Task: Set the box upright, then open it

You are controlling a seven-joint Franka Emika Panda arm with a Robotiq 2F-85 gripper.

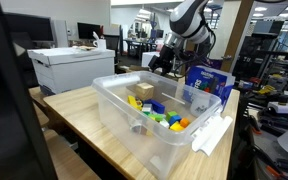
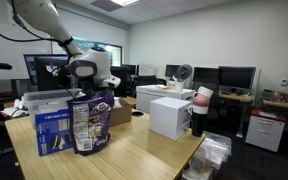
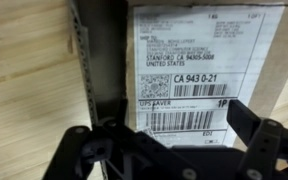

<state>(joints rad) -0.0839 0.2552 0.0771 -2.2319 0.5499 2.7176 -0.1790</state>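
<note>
**Open pincer poised over the labelled face of the box**

In the wrist view the box (image 3: 209, 60) fills the upper right of the frame. It stands on the wooden surface (image 3: 24, 70) with its shipping label (image 3: 199, 75) turned toward the camera. In an exterior view it is seen as a tan shape at centre left (image 2: 121, 113), just behind the snack bag (image 2: 91, 125) and near the blue printed box (image 2: 49, 130).

The pincer (image 3: 169, 150) is spread wide and nothing is held. Its dark fingers (image 3: 81, 152) enter from the bottom corners of the wrist view, and the label is visible between them. Whether the box is touched cannot be told.

The step in hand is judged to be the approach to the top flap of the upright box; the opening is not yet finished. To do it well, the fingers should be lowered astride the free edge of the flap and closed firmly. The flap should then be turned slowly about its fold, so that the box is not slid into its neighbours. The side walls are best left free of the grip.

The arm (image 2: 44, 25) is seen reaching in from the upper left and bent down at the wrist, so the pincer is pointed almost straight down. In an exterior view the arm (image 1: 189, 20) is at the upper centre, behind the clear plastic bin (image 1: 119, 120).
</note>
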